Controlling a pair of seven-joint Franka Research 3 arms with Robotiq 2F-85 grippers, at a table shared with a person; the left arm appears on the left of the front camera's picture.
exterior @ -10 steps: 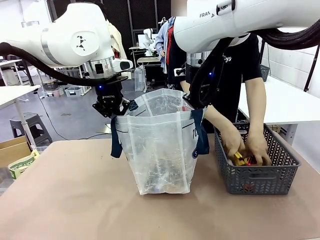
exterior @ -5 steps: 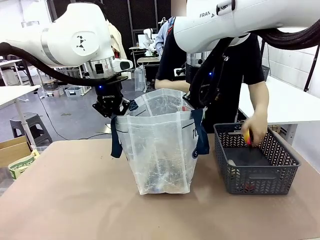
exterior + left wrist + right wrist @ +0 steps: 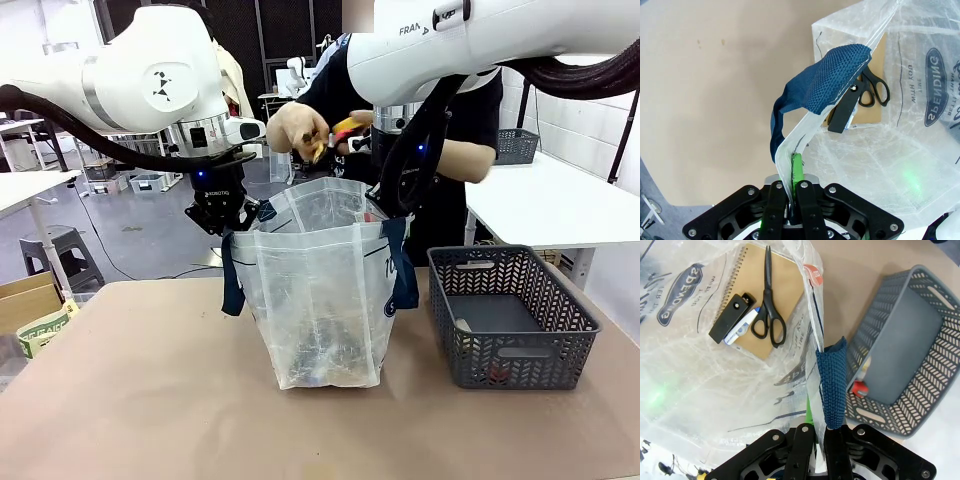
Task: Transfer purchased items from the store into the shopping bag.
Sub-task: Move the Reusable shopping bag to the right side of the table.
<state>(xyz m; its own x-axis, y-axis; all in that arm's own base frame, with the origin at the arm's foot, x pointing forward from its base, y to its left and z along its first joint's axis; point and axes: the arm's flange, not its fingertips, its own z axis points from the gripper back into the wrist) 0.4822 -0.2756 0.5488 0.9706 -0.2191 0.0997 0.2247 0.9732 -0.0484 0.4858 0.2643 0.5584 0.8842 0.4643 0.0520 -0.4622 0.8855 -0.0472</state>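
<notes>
The bag (image 3: 320, 290) stands on the desk (image 3: 150, 400), mouth held open by the left fingers (image 3: 797, 167) and right fingers (image 3: 809, 415), each pair clamped on the rim. If the thin plastic slips from either, the mouth may sag shut. The basket (image 3: 510, 360) holds one red item (image 3: 858, 388), easy to forget. A hand (image 3: 298, 125) holds the items (image 3: 345, 128) above the mouth; dropped off-centre, they could fall outside.

The translucent whitish plastic shopping bag (image 3: 320, 290) stands mid-table on the tan tabletop (image 3: 130, 400), with the dark grey lattice plastic basket (image 3: 505, 365) just to its right. In the bag, black-handled scissors (image 3: 768, 295) lie on a brown spiral notebook (image 3: 792, 290). Above the bag's far rim, a person's hand (image 3: 295, 127) holds small packaged items (image 3: 345, 127).
</notes>
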